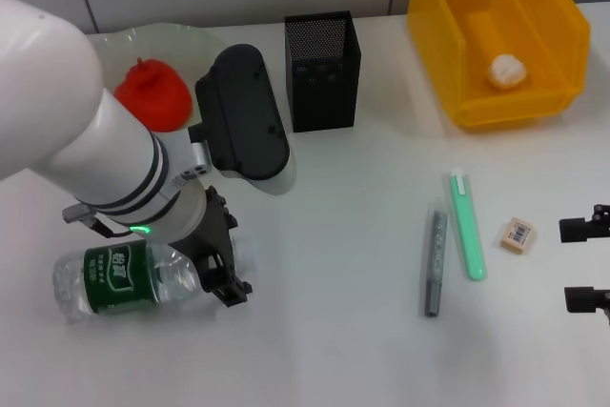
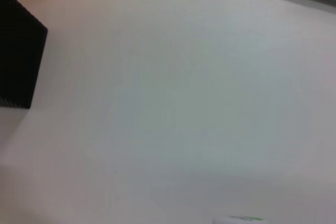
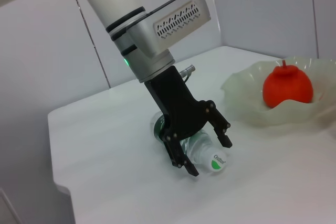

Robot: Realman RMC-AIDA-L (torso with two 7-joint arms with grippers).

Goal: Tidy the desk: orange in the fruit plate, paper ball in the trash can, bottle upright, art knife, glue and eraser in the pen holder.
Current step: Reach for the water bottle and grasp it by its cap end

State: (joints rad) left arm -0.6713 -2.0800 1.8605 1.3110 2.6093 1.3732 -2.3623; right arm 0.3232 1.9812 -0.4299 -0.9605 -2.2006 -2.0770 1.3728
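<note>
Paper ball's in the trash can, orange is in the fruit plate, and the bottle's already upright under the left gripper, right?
Not quite. The bottle lies on its side, with the open left gripper straddling its cap end; the right wrist view shows it best. The paper ball is in the trash can, and the orange is in the fruit plate.

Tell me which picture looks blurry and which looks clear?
Left wrist view: blurry, mostly bare table with a soft dark pen holder at one edge. Right wrist view: clear, showing the left gripper straddling the lying bottle and the orange.
</note>
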